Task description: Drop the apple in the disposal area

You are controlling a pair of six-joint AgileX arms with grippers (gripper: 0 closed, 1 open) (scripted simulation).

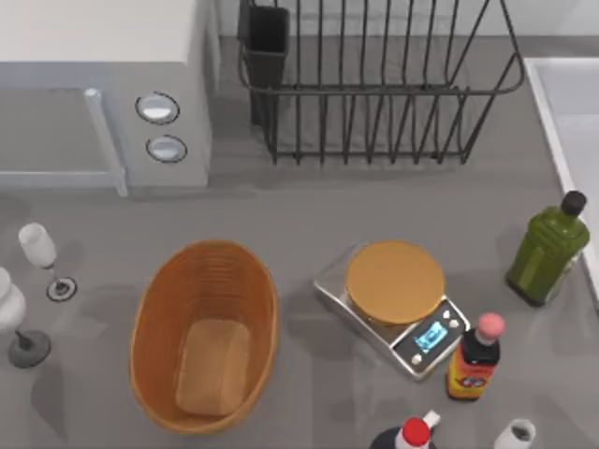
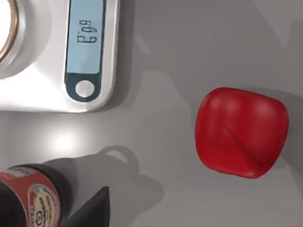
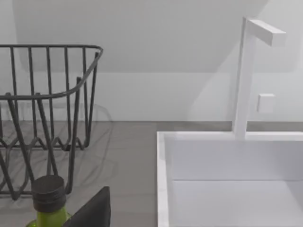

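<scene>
The apple (image 2: 241, 132), glossy deep red and slightly blocky, lies on the grey table in the left wrist view, a short way from the steel kitchen scale's display (image 2: 85, 42). A dark part of my left gripper (image 2: 92, 210) juts in at the picture's edge, apart from the apple. The disposal area, an oval orange-brown wicker basket (image 1: 154, 318) with a tan pad inside, sits on the left half of the table in the top view. A dark part of my right gripper (image 3: 92, 210) shows beside a green bottle's cap (image 3: 48, 191).
A round-topped scale (image 1: 393, 281) stands right of the basket, with a dark sauce bottle (image 1: 473, 360) at its corner. A green oil bottle (image 1: 547, 248), a black wire rack (image 1: 374, 84), a microwave (image 1: 103, 84), wine glasses (image 1: 39, 248) and a white sink (image 3: 232, 189) ring the table.
</scene>
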